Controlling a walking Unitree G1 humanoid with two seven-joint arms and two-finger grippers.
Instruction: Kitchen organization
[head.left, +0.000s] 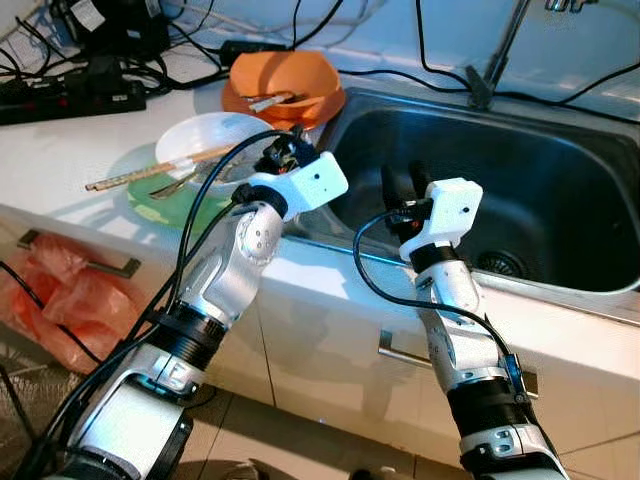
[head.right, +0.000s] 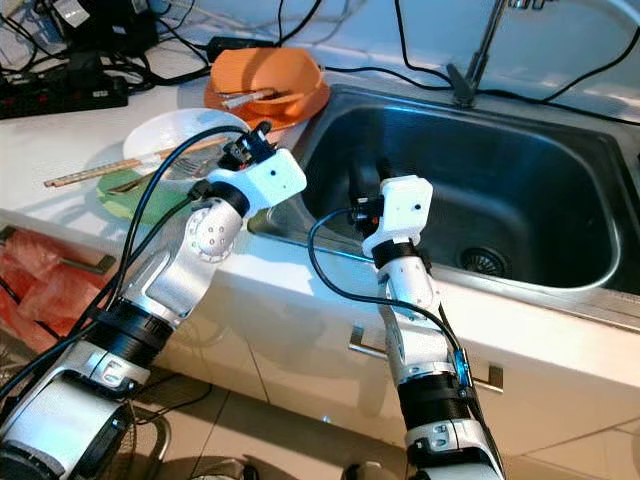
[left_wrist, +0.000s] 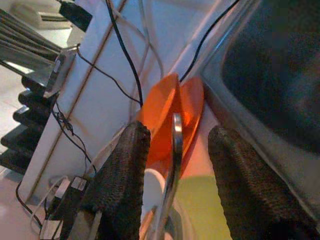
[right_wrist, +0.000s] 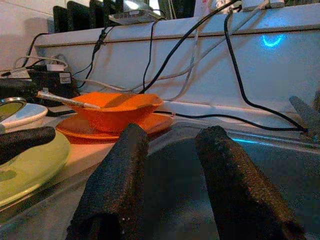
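A white bowl (head.left: 207, 136) sits on a green plate (head.left: 147, 203) on the counter, with chopsticks (head.left: 150, 171) across it and a metal utensil (head.left: 178, 184) in it. My left gripper (head.left: 281, 153) hovers at the bowl's right rim, open, and the utensil's thin handle (left_wrist: 175, 142) stands in the gap between its fingers (left_wrist: 125, 175). Whether it touches either finger I cannot tell. Behind it an orange bowl (head.left: 284, 80) with metal cutlery rests on an orange plate (head.left: 310, 108). My right gripper (head.left: 403, 183) is open over the sink's (head.left: 540, 180) left side, with nothing between its fingers (right_wrist: 117, 185).
A faucet (head.left: 497, 55) rises behind the sink. A power strip (head.left: 70, 95) and tangled cables lie at the counter's back left. A red plastic bag (head.left: 55, 300) hangs by the drawer handle (head.left: 85, 262) below the counter.
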